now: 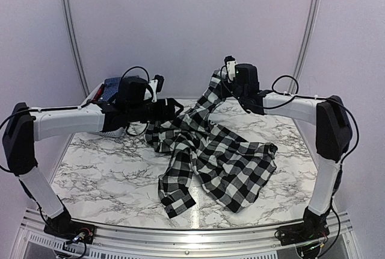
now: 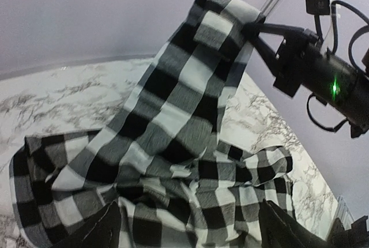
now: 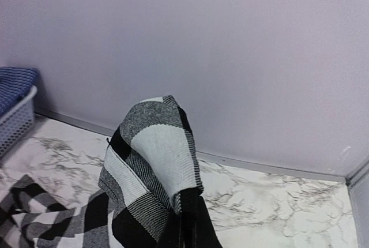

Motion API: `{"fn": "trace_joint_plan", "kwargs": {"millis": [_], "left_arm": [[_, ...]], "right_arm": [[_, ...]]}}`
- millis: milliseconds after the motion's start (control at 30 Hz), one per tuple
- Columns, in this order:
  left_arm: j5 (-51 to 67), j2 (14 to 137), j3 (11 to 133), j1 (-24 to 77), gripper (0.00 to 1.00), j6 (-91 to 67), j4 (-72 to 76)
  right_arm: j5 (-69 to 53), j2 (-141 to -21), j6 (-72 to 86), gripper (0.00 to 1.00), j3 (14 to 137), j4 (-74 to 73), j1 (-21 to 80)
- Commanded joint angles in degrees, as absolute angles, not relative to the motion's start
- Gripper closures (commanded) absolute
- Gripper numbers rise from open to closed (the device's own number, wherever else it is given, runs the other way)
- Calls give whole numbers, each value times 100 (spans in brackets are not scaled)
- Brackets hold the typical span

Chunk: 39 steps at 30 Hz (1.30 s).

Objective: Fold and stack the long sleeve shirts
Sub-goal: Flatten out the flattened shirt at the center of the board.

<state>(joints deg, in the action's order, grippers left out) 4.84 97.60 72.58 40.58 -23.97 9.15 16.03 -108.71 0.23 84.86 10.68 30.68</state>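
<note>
A long sleeve shirt with large black-and-white checks (image 1: 216, 156) lies crumpled on the marble table (image 1: 102, 168). One end of it is pulled up toward the back. My right gripper (image 1: 218, 85) is shut on that raised end; in the right wrist view the cloth (image 3: 153, 150) drapes over the closed fingers (image 3: 196, 225). My left gripper (image 1: 179, 107) hovers high over the shirt's left part, open. Its two dark fingers (image 2: 95, 230) stand wide apart with checked cloth (image 2: 173, 121) lying below them. The right gripper (image 2: 258, 30) also shows there, pinching the lifted fold.
A white slotted basket (image 1: 96, 95) stands at the back left with a blue printed shirt (image 1: 113, 84) in it; it shows at the right wrist view's left edge too, basket (image 3: 14, 127) and blue shirt (image 3: 14, 81). A purple wall closes the back.
</note>
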Motion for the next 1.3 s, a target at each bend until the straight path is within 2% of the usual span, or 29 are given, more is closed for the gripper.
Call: {"fn": "trace_joint_plan", "kwargs": {"millis": [0, 233, 433, 567, 667, 700, 867, 900, 1067, 1267], "left_arm": [[158, 9177, 6388, 4029, 16, -2873, 460], [220, 9112, 5310, 4388, 18, -2556, 14], [-361, 9602, 5385, 4853, 16, -2499, -364], [-619, 10052, 5739, 5023, 18, -2452, -618], [-733, 10291, 5890, 5115, 28, -2505, -737], [-769, 10343, 5918, 5137, 35, -2535, -785], [-1505, 10103, 5758, 5104, 94, -2689, -1170], [-1626, 10005, 5667, 5020, 100, -2725, -1249], [-2094, 9357, 5489, 4168, 100, -2686, -1687], [-2073, 9662, 6678, 3139, 100, -2195, -2228]], "right_arm": [[2974, -11330, -553, 100, 9146, 953, 2719], [3164, -11855, -868, 100, 9752, 978, 2451], [3237, -12111, -1035, 100, 9952, 1042, 2325], [3254, -12209, -1048, 100, 9995, 1073, 2203], [3263, -12266, -1037, 100, 10025, 1088, 2086], [3276, -12283, -1041, 100, 10039, 1090, 2043], [3594, -12313, -1104, 100, 10070, 1070, 1842], [3770, -12313, -1114, 100, 10042, 1074, 1797], [4391, -12252, -1073, 100, 9851, 946, 1474], [4922, -11930, -681, 100, 9439, 652, 916]]}}
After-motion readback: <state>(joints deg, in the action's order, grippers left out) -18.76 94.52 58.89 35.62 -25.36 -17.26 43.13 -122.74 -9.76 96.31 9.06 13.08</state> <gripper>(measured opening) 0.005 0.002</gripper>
